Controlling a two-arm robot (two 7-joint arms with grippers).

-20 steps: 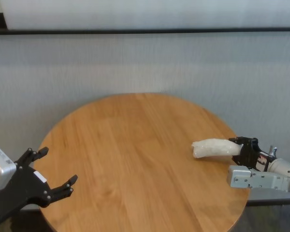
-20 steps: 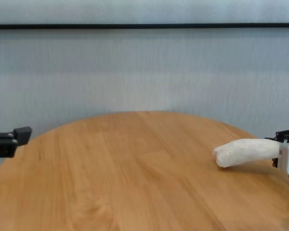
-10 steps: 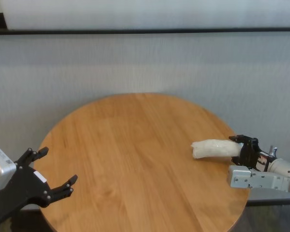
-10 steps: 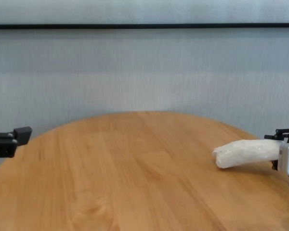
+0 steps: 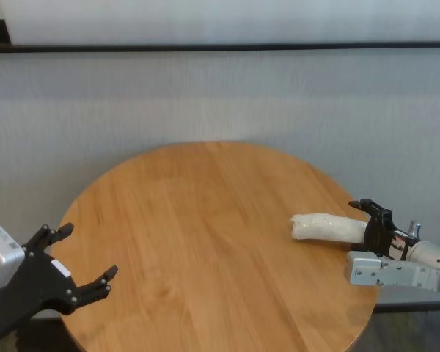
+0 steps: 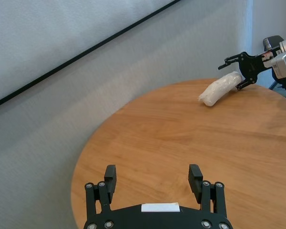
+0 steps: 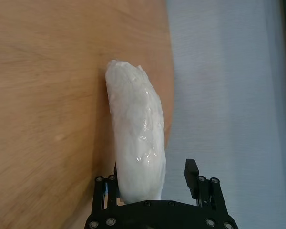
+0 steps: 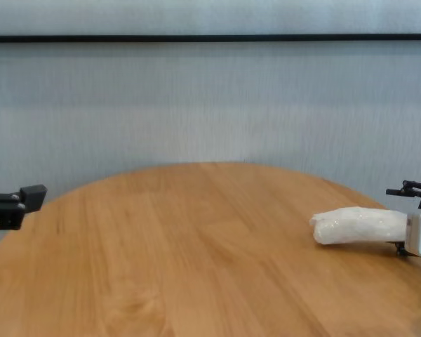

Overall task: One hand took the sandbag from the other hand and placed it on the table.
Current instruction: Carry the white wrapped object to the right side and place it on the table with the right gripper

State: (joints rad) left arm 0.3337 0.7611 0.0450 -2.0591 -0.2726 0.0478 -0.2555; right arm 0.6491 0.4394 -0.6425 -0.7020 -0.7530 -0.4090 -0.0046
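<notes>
The sandbag (image 5: 326, 226), a white sausage-shaped bag in clear plastic, lies flat on the round wooden table (image 5: 198, 220) near its right edge. My right gripper (image 5: 369, 224), the claw with the plain black plate, is open. Its fingers stand on either side of the bag's right end, with a gap on one side in the right wrist view (image 7: 150, 177). The bag also shows in the chest view (image 8: 354, 226) and the left wrist view (image 6: 219, 88). My left gripper (image 5: 83, 255), the one with the white label, is open and empty at the table's front left edge.
A pale grey wall with a dark horizontal strip (image 5: 220, 47) stands behind the table. The table's right rim (image 5: 356, 202) runs close beside the sandbag. Bare wood (image 8: 196, 239) spans the middle and left of the tabletop.
The right gripper's fingers have spread apart from the sandbag's end. The bag has sunk slightly and now rests on the wood. The left arm has not moved.
</notes>
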